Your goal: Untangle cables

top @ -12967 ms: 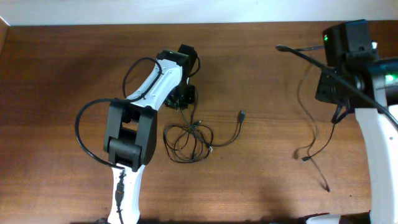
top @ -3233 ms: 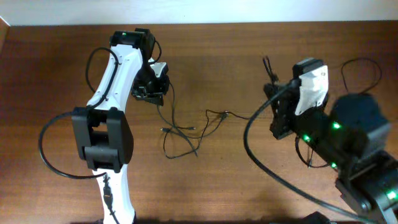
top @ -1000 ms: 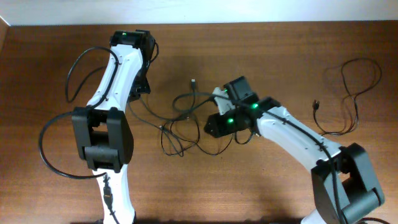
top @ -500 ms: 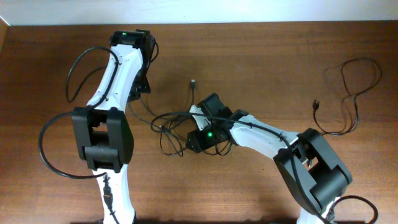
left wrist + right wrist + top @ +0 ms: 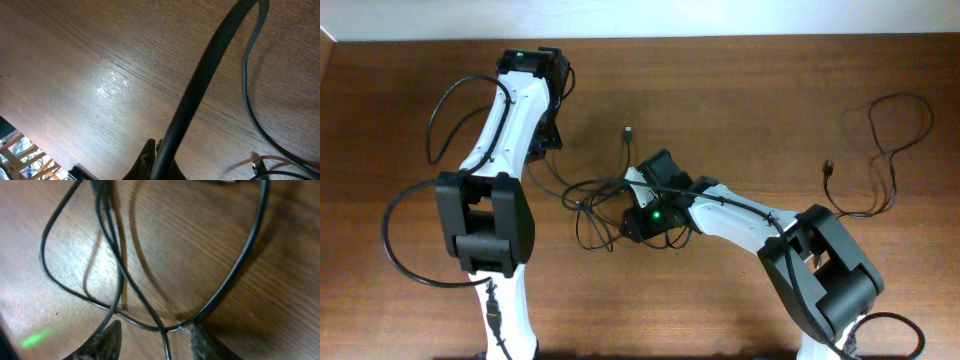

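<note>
The surface is a brown wooden table (image 5: 750, 80), with a pale wall strip (image 5: 620, 15) along the top edge of the overhead view. The thin black cords in a loose tangle (image 5: 592, 208) lie a bit left of the frame centre. One end goes up to a small plug connector (image 5: 628, 131) above the bunch. A separate thin black cord (image 5: 888, 130) lies in open loops at the upper right, well apart from the bunch (this one looks finished to me).

The right arm's black two-finger claw (image 5: 156, 341) is low over the right edge of the tangle, approx. at the centre of the overhead frame. In the right wrist view its fingertips (image 5: 107, 339) are spread apart at the bottom, and several strands cross the table between & above them. It grasps nothing. I think it is placed so because the jaws must straddle one strand before closing.

The left arm's black claw (image 5: 549, 138) sits at the upper left, and a strand runs from under it down-right to the bunch. Probably it works as an anchor for the other arm to pull against. Whether it is clenched on that strand I cannot tell. The left wrist view shows a thick dark line (image 5: 200, 100) near the lens, wood grain & a thin cord piece (image 5: 246, 95) at the right.

The next move needs to pick only one strand, otherwise the knot may tighten.
</note>
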Tool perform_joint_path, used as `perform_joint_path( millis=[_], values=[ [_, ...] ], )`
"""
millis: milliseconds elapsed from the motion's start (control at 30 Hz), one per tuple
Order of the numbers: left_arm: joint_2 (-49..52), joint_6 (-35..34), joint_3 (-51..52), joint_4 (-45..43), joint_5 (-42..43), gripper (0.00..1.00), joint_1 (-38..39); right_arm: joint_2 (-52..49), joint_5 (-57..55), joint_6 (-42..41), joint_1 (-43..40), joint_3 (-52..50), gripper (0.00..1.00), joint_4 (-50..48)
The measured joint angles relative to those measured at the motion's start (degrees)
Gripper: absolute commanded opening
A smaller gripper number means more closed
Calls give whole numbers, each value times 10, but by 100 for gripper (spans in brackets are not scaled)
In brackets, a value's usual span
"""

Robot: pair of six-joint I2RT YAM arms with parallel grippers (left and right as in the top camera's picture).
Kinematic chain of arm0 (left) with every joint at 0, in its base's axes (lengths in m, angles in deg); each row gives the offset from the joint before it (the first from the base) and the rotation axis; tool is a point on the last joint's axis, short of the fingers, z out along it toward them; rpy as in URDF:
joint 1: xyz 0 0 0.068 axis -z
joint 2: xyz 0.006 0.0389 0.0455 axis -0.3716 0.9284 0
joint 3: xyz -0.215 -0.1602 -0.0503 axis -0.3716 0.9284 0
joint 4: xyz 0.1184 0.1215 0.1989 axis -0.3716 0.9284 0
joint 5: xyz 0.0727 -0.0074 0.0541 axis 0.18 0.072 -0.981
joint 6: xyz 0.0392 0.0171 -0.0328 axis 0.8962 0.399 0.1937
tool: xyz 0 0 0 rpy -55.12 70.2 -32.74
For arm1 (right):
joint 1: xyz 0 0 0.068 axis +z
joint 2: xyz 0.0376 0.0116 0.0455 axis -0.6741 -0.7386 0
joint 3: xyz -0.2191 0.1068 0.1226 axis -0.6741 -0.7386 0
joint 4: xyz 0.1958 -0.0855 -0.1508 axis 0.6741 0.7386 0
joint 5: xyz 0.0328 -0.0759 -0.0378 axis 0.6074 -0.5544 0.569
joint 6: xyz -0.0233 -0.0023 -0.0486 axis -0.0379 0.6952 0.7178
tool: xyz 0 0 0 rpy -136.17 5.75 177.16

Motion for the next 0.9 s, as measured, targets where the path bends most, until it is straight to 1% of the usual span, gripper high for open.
perform_joint_path(
  millis=[133, 200, 300, 400, 467, 500, 533, 600, 667, 733, 800, 900],
  values=[
    [0, 0, 0, -4, 0, 0, 0, 0, -23, 1, 7, 1, 33, 0],
    [0, 0, 0, -4, 0, 0, 0, 0, -51, 1, 21, 3, 27, 0],
    [0, 0, 0, -4, 0, 0, 0, 0, -99, 1, 48, 7, 24, -3],
    [0, 0, 0, -4, 0, 0, 0, 0, -120, 1, 60, 8, 21, -2],
    [0, 0, 0, -4, 0, 0, 0, 0, -140, 2, 68, 12, 17, 5],
    [0, 0, 0, -4, 0, 0, 0, 0, -153, 1, 73, 15, 9, 12],
    [0, 0, 0, -4, 0, 0, 0, 0, -165, 1, 80, 18, 5, 19],
    [0, 0, 0, -5, 0, 0, 0, -2, -202, 8, 108, 25, 4, 33],
    [0, 0, 0, -5, 0, 0, 0, -7, -219, 26, 130, 43, 4, 66],
    [0, 0, 0, -4, 0, 0, 0, -19, -225, 45, 140, 78, 4, 141],
    [0, 0, 0, -4, 0, 1, 0, -29, -231, 53, 132, 115, 4, 244],
    [0, 0, 0, -7, 0, 0, 0, -32, -252, 58, 106, 143, 4, 335]
  ],
)
